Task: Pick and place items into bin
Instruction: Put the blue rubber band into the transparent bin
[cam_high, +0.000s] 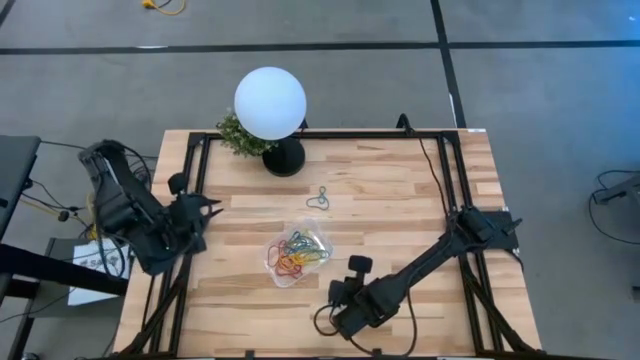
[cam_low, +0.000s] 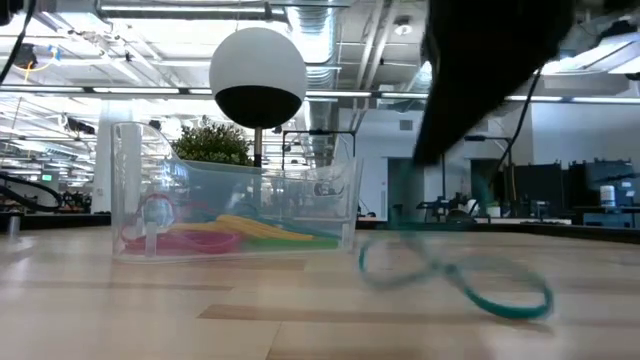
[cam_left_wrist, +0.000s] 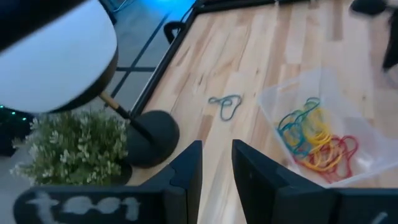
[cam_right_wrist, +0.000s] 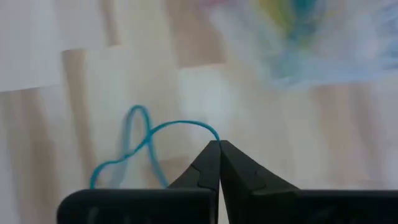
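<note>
The clear bin (cam_high: 297, 257) stands on the table's middle and holds several coloured bands (cam_left_wrist: 314, 140). One blue-green band (cam_high: 319, 199) lies flat on the wood between the bin and the lamp. My right gripper (cam_right_wrist: 218, 149) is low over the table, near-right of the bin, shut on a blue-green band (cam_right_wrist: 142, 148). That band (cam_low: 455, 278) shows blurred in the low view, right of the bin (cam_low: 235, 200). My left gripper (cam_left_wrist: 216, 167) waits open at the table's left edge, touching nothing. My right gripper pinches the blue-green band between its two fingertips (cam_right_wrist: 208, 155), on the curved end of one loop (cam_right_wrist: 208, 129). The rest of the twisted band trails away from the fingers. Its lower loops (cam_low: 500, 298) seem to lie on the wood; blur hides whether they touch.
A white globe lamp (cam_high: 270, 103) on a black base (cam_high: 284, 158) and a small green plant (cam_high: 238, 135) stand at the far edge. Black frame rails (cam_high: 195, 180) run along the table's left and right sides. Bare wood lies near the front edge.
</note>
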